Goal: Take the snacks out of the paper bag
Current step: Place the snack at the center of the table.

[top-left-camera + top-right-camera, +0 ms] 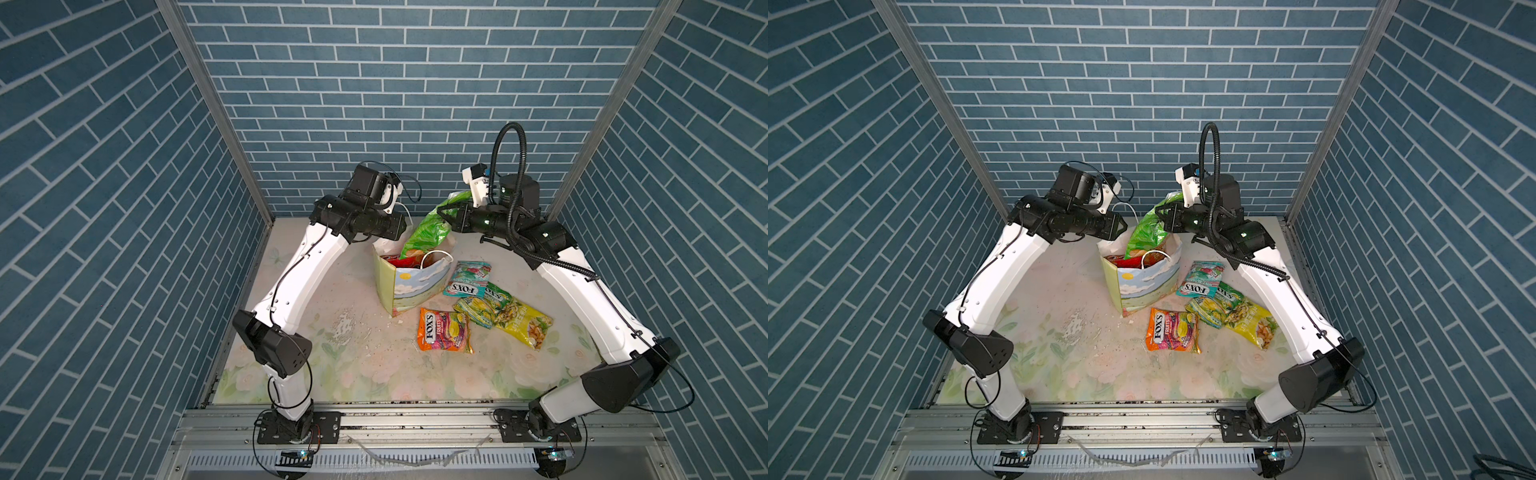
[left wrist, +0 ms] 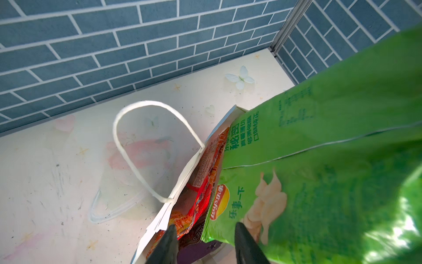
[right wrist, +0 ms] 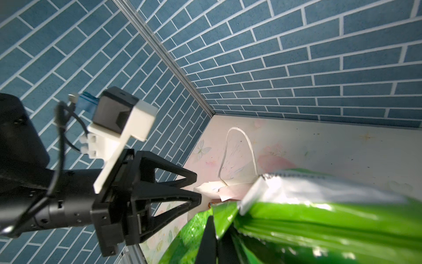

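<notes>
Top views: your tabletop (image 1: 365, 370) is a pale floral print, scuffed, with white flakes near the middle. Blue brick-pattern walls (image 1: 374, 104) close three sides. The paper bag (image 1: 409, 291) stands upright mid-table between the arms. On the right arm's side of it lie the orange FOX'S packet (image 1: 444, 330), teal FOX'S packet (image 1: 467, 278), green-yellow FOX'S packet (image 1: 482, 307) and yellow packet (image 1: 525, 326), the last three touching.

Right wrist view gives you what the top views hide. The right gripper (image 3: 217, 242) is pinched tight on the top seam of the green Lay's bag (image 3: 319, 226). The left gripper (image 3: 198, 187) has its jaws well apart with nothing between them, tips just beside the paper bag's white rim.

Left wrist view only: the Lay's bag's lower end sits at the bag's mouth. A red bag (image 2: 205, 173) and a dark purple packet (image 2: 198, 250) lie inside, and a white cord handle (image 2: 146, 146) loops outward.

Writing: the Lay's logo with Chinese print on the green bag, and "FOX'S FRUITS" on the orange packet. The teal packet's "FOX'S" reads upside down. The purple packet's lettering is too cut off for you to read.
</notes>
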Tool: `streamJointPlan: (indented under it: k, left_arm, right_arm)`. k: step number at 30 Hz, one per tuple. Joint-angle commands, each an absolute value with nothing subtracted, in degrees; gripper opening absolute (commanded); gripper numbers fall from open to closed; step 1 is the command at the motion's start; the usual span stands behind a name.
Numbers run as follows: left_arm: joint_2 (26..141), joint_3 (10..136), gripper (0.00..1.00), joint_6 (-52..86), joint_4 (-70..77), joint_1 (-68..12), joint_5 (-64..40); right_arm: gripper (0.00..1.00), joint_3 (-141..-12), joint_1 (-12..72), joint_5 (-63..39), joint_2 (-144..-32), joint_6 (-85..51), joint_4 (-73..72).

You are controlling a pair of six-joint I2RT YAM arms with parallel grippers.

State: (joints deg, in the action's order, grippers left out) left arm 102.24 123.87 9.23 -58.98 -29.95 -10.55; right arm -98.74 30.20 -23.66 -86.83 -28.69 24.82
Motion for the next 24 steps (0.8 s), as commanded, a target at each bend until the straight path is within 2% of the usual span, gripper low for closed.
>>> streamJointPlan:
  k: [1,11,24]
  left_arm:
    - [100.9,123.4,0.43,8.9,-58.1,-29.6,-10.3]
    - [95.6,122.4,0.44,9.5,-58.1,-26.5,-8.8]
    - [84.0,111.5,0.46,10.8,-57.7,-17.6,-4.6]
  right_arm:
    - [0.0,-101.2,30.0,-25.8,-84.5,-27.7,21.8]
    - [0.0,-101.7,29.7,-30.9,-82.1,-23.7,17.0]
    - [0.0,-106.8,29.7,-42.9,-82.1,-22.5,11.4]
